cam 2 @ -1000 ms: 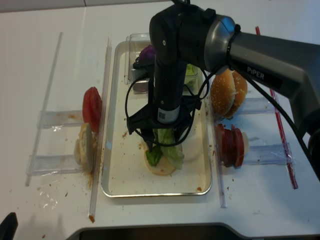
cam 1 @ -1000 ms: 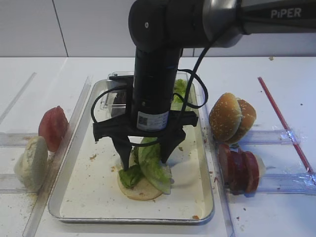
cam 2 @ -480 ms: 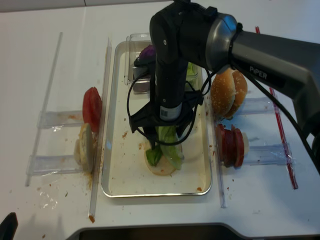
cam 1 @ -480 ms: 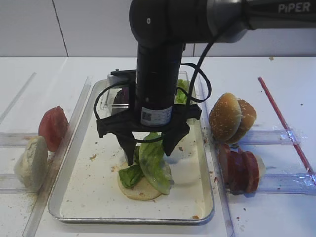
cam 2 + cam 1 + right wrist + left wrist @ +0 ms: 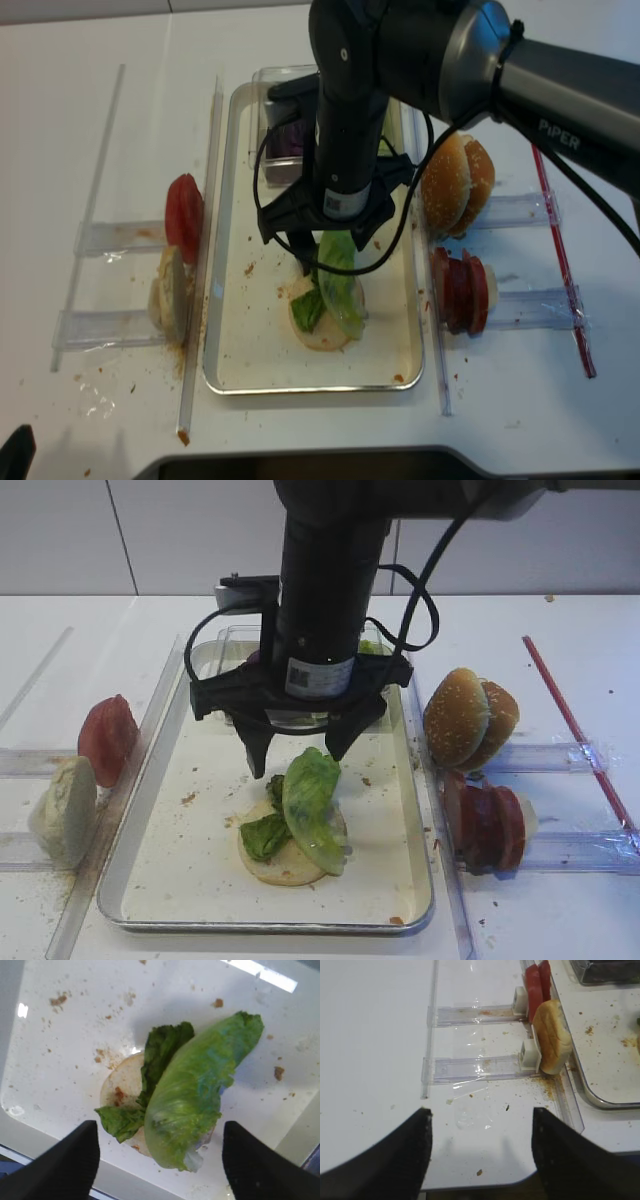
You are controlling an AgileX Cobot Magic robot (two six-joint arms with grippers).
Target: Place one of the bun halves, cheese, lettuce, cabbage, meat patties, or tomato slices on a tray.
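The silver tray (image 5: 160, 880) holds a flat pale bun disc (image 5: 285, 865) with the lettuce (image 5: 310, 810) lying across it, a long light green leaf beside a smaller dark green bit (image 5: 262, 835). My right gripper (image 5: 295, 760) hangs open just above the leaf with nothing between its fingers. In the right wrist view the lettuce (image 5: 195, 1095) lies free on the bun disc (image 5: 117, 1087), between and beyond the two spread fingertips of the right gripper (image 5: 162, 1160). My left gripper (image 5: 480, 1145) is open over bare white table, left of the tray.
Sesame bun halves (image 5: 468, 718) and red-brown slices (image 5: 490, 825) stand in clear racks right of the tray. A tomato slice (image 5: 105, 738) and a pale bun piece (image 5: 62, 810) stand in racks to the left. Purple cabbage (image 5: 290, 140) sits in a clear box at the tray's far end.
The right gripper has risen straight up off the lettuce, still open. The leaf stays on the bun disc. The left gripper has not moved and is as open as before.
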